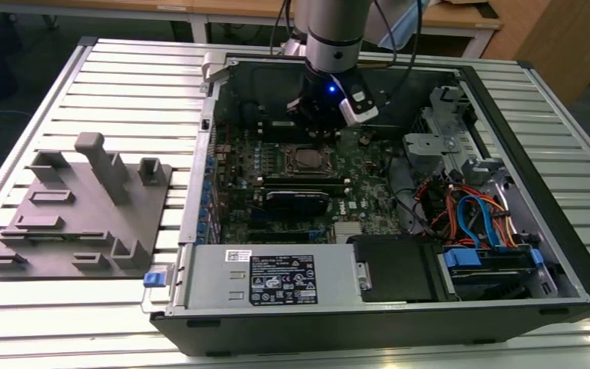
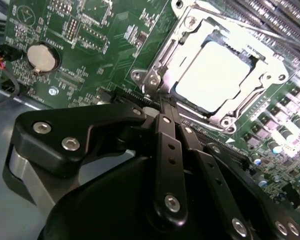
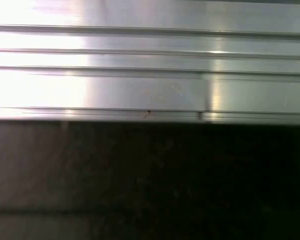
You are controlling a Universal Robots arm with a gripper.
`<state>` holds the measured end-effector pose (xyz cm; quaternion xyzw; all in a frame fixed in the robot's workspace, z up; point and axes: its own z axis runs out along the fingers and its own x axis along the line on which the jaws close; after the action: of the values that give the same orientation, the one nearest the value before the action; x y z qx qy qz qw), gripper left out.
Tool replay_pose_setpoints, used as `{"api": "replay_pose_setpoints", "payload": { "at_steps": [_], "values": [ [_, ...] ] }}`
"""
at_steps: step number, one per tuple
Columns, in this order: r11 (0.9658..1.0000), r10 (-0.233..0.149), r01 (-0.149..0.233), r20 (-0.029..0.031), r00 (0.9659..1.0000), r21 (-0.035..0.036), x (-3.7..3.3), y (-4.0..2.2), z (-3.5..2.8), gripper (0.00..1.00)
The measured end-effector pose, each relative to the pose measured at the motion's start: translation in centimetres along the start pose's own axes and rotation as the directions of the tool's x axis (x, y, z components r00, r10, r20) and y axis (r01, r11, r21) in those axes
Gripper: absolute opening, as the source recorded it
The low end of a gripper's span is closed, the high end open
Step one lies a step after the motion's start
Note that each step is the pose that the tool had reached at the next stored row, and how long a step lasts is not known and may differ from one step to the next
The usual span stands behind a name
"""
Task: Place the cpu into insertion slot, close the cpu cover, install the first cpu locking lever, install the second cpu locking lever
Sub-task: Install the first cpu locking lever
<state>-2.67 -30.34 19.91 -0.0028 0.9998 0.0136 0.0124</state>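
1. Arm hangs vertical into the open computer case, wrist low over the board.
2. Gripper fingers pressed together, whether holding anything cannot be told, tips touching the socket edge.
3. Chip sits in the socket under its closed cover, at the gripper's 1 o'clock in the second wrist view.

Open computer case on slatted table, tool above cpu cover

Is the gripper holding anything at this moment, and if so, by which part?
Cannot be told. The gripper sits at the cpu cover's edge, cpu seated beneath.
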Motion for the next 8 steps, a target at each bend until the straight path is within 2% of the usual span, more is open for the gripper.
{"api": "replay_pose_setpoints", "payload": {
  "at_steps": [2,5,7,8],
  "values": [
    [1.0000,0.000,0.000,-0.0001,1.0000,0.0083,0.00,0.00,0.10,0.11],
    [0.9999,0.000,0.000,-0.0003,1.0000,0.0112,0.00,-0.01,0.19,0.11],
    [1.0000,0.000,0.000,-0.0002,1.0000,0.0083,0.01,-0.02,0.20,0.11],
    [1.0000,0.000,0.000,0.0001,1.0000,0.0007,0.01,-0.01,0.21,0.11]
  ]
}}
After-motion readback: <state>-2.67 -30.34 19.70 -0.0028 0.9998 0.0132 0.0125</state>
